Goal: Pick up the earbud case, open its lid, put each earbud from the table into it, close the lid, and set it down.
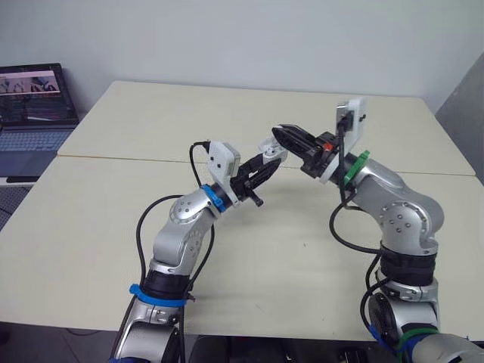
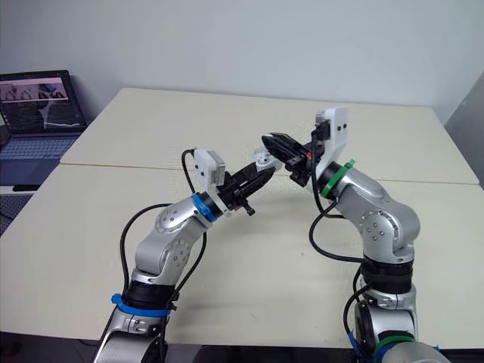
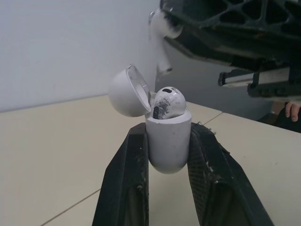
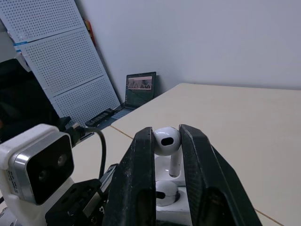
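Grips the small white rounded plastic earbud case (image 3: 168, 150) in the left end effector (image 3: 170, 132), clenched on its body above the beige counter (image 1: 151, 128), with the domed lid (image 3: 128, 92) already open and one white earbud (image 3: 168, 102) seated. Pinches the second white stemmed earbud (image 3: 157, 47) in the right end effector (image 4: 167, 134), just above the case and apart from it. By judgement, leaves seating that bud, closing the lid and setting down.

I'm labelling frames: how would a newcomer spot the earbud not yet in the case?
Over the beige table, the two grippers meet. The right gripper pinches this earbud above the open case in the left gripper; the other earbud sits inside.
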Motion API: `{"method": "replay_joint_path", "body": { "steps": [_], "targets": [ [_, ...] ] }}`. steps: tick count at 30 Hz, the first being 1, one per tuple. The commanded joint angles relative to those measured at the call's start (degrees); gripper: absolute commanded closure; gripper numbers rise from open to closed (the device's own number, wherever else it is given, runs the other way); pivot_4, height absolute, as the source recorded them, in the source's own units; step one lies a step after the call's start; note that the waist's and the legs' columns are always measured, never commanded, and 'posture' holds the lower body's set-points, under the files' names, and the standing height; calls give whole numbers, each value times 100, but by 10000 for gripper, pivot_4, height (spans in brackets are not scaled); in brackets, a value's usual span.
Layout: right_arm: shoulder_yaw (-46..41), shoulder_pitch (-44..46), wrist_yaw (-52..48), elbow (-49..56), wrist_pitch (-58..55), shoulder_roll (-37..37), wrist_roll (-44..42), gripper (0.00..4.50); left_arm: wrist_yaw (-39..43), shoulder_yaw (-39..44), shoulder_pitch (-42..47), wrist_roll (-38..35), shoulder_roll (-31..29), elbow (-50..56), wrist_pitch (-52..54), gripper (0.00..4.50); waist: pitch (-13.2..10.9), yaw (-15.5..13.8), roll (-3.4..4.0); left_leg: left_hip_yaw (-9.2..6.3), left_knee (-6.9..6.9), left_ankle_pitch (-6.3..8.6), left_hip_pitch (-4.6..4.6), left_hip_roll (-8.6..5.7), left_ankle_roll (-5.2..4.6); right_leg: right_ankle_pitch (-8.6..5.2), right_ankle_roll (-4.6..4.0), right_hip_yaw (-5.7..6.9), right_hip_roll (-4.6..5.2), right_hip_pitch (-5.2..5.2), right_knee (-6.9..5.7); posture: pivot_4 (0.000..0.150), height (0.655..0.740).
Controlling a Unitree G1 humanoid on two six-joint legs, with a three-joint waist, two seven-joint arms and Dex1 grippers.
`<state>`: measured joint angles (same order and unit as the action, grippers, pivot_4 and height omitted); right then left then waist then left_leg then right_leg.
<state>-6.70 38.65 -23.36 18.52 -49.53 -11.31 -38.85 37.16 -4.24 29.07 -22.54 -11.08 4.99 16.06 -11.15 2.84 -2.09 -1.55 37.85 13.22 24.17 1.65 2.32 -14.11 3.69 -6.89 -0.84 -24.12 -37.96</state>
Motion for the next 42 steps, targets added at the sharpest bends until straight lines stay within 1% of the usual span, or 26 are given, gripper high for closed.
{"method": "replay_joint_path", "body": {
  "steps": [1, 5, 12, 17, 19, 21, 23, 25, 28, 31, 34, 36, 37, 38, 39, 41, 42],
  "targets": [
    [40, -97, -8, 23, 321, -102, 154, 40857, 100, 55, 112, -80, -54, 129, -36, 37704, 0, 9, 0, 0, 0, 0, -1, 0, 0, 0, 0, -1, 0, 0, -1, 1500, 7400],
    [246, -246, -196, -11, 552, -387, 410, 40857, 61, 81, 87, -86, -37, 188, -31, 37704, 0, 17, 0, 7, 3, 0, -2, -2, 0, 0, 1, -6, 0, 1, 0, 1500, 7400],
    [313, -320, -290, -174, 786, -572, 566, 40857, 35, 69, 29, -58, -35, 226, -56, 37704, 0, 41, 0, 6, 4, -1, -4, 0, -1, -1, 1, -7, -1, 2, -1, 1500, 7400],
    [641, -450, -518, -222, 1157, -704, 886, 40857, -12, 97, 30, -70, -1, 246, -86, 37704, 0, 42, 0, 6, 4, -1, -4, 0, -1, -1, 1, -7, -1, 2, 0, 1500, 7400],
    [651, -507, -547, -238, 1188, -697, 889, 33464, -20, 79, 47, -60, 1, 234, -94, 37704, 0, 41, 0, 6, 4, -1, -4, 0, -1, -1, 1, -7, -1, 2, 0, 1500, 7400],
    [645, -548, -579, -217, 1161, -696, 846, 27748, -32, 76, 50, -60, 7, 232, -91, 37704, 0, 41, 0, 6, 4, -1, -4, 0, -1, -1, 1, -7, -1, 2, 0, 1500, 7400],
    [594, -560, -616, -171, 1091, -724, 746, 20918, -35, 74, 27, -61, 4, 245, -88, 37704, 0, 41, 0, 6, 4, -1, -4, 0, -1, -1, 1, -8, -1, 2, 0, 1500, 7400],
    [504, -553, -671, -164, 1064, -814, 702, 20918, -30, 76, 18, -63, 0, 233, -90, 37704, 0, 41, 0, 6, 4, -1, -4, 0, -1, -1, 1, -8, -1, 2, 0, 1500, 7400],
    [269, -674, -879, -52, 967, -1138, 551, 20918, -25, 66, 0, -61, -2, 236, -86, 37704, 0, 20, 0, 6, 5, -1, -3, -2, -1, -1, 1, -7, 0, 3, 1, 1500, 7400],
    [-98, -981, -1323, 138, 677, -1760, 155, 20918, 76, 60, -23, -73, -80, 235, -54, 37704, 0, -10, 0, 5, 4, 0, -2, -5, -1, -1, 1, -6, 2, 5, 6, 1500, 7400],
    [-316, -1141, -1558, 126, 507, -2148, -96, 20918, 219, 45, -45, -97, -198, 233, -24, 37704, 0, 1, 0, 8, 2, 0, -2, -4, -1, -1, 1, -9, 2, 5, 8, 1500, 7400],
    [-341, -990, -1575, -322, 379, -2383, 14, 20918, 791, -148, -152, -203, -547, 393, 105, 37704, 0, 51, 0, 11, 2, 0, -7, -1, -1, -1, 2, -11, -1, 5, 6, 1500, 7400],
    [-284, -875, -1600, -554, 347, -2454, 94, 23537, 1068, -247, -192, -236, -712, 475, 150, 37704, 0, 76, 1, 14, 2, -1, -13, 0, -1, -3, 5, -14, -4, 5, 2, 1500, 7400],
    [-193, -742, -1650, -767, 342, -2485, 165, 24740, 1303, -334, -212, -262, -863, 536, 194, 37704, 0, 90, 1, 19, 1, -1, -20, 2, -1, -8, 11, -18, -6, 7, -1, 1500, 7400],
    [-39, -584, -1665, -981, 314, -2490, 266, 27104, 1478, -397, -216, -301, -975, 580, 229, 37704, -1, 100, 2, 21, 1, -1, -24, 3, -2, -10, 15, -20, -6, 7, -3, 1500, 7400],
    [192, -295, -1579, -1339, 274, -2370, 438, 34072, 1727, -489, -189, -340, -1121, 606, 277, 37704, -1, 125, 2, 23, 2, -4, -28, 4, -7, -10, 15, -20, -7, 8, -5, 1500, 7400],
    [272, -116, -1455, -1510, 203, -2219, 484, 38361, 1848, -551, -171, -323, -1183, 610, 279, 37704, -1, 130, 2, 23, 2, -7, -28, 4, -12, -9, 15, -21, -7, 8, -5, 1500, 7400]
  ]
}}
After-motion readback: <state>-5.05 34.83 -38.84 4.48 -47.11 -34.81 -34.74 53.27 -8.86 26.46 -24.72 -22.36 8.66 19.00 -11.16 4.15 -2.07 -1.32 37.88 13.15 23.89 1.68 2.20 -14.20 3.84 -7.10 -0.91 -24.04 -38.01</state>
